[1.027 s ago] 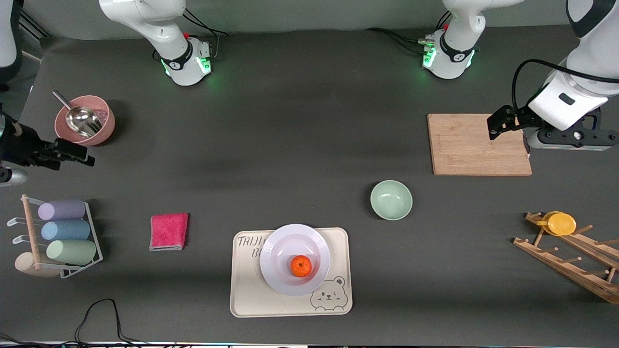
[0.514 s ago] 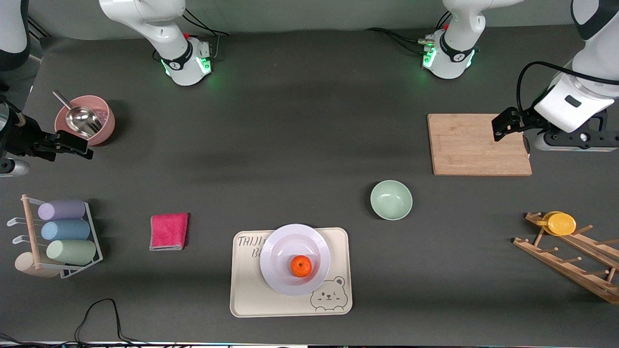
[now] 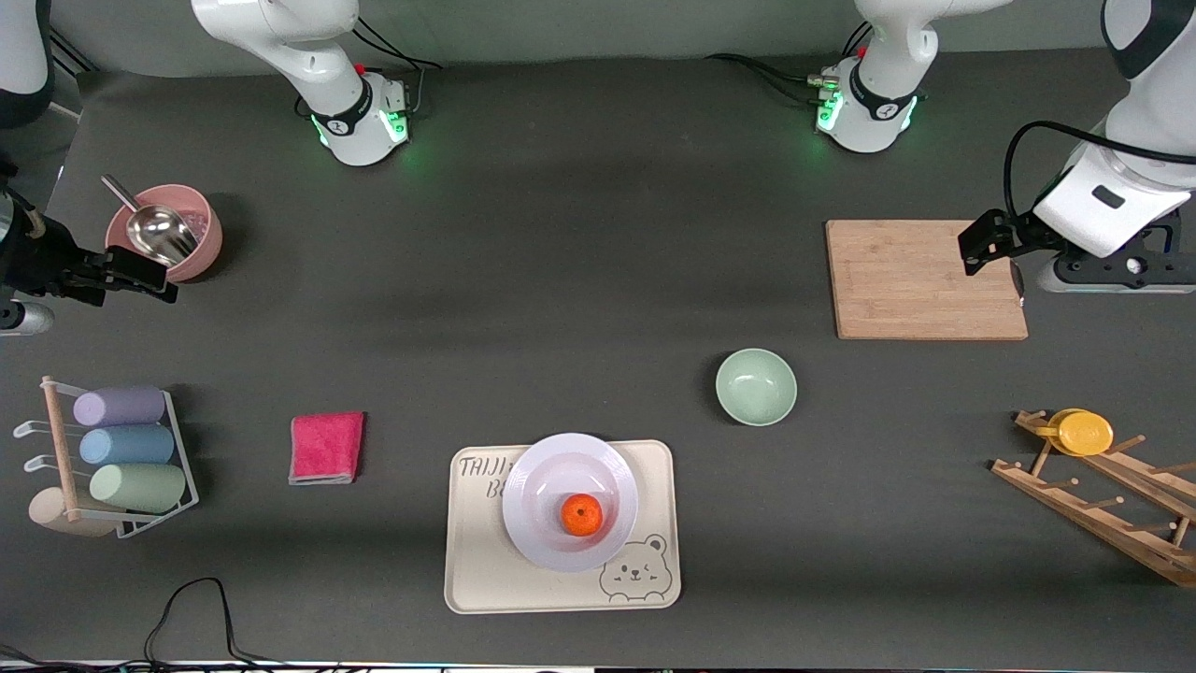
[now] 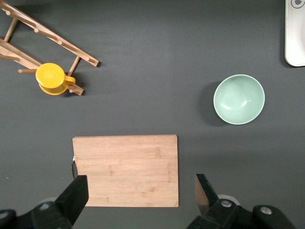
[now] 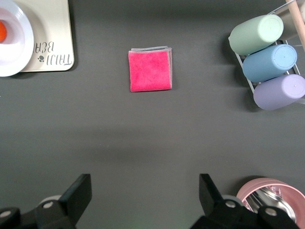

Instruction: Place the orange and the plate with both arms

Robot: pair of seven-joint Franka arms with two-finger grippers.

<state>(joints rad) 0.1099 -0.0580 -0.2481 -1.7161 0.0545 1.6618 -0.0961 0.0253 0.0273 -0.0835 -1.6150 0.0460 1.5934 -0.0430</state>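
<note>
The orange [image 3: 582,515] lies in the shallow centre of the pale lavender plate [image 3: 542,481], which rests on the cream bear-printed tray [image 3: 476,570] close to the front camera. The right wrist view catches the plate's [image 5: 12,52] rim and a sliver of the orange [image 5: 2,31] at its margin. My left gripper [image 3: 981,248] hangs open and empty over the wooden cutting board's [image 3: 916,280] edge, its open fingers framing the board [image 4: 126,167] around the left gripper [image 4: 141,186]. My right gripper [image 3: 140,276] hangs open and empty beside the pink bowl [image 3: 166,234], with only bare table under the right gripper [image 5: 144,183].
A mint-green bowl [image 3: 756,386] sits between tray and cutting board. A pink cloth [image 3: 325,448] lies toward the right arm's end, beside a wire rack of pastel cups [image 3: 121,449]. A wooden peg rack [image 3: 1103,505] with a yellow cup [image 3: 1084,433] stands at the left arm's end.
Both grippers have drifted slightly away from the table's middle, the left one along the cutting board's edge, the right one closer to the pink bowl. The orange and plate have not moved.
</note>
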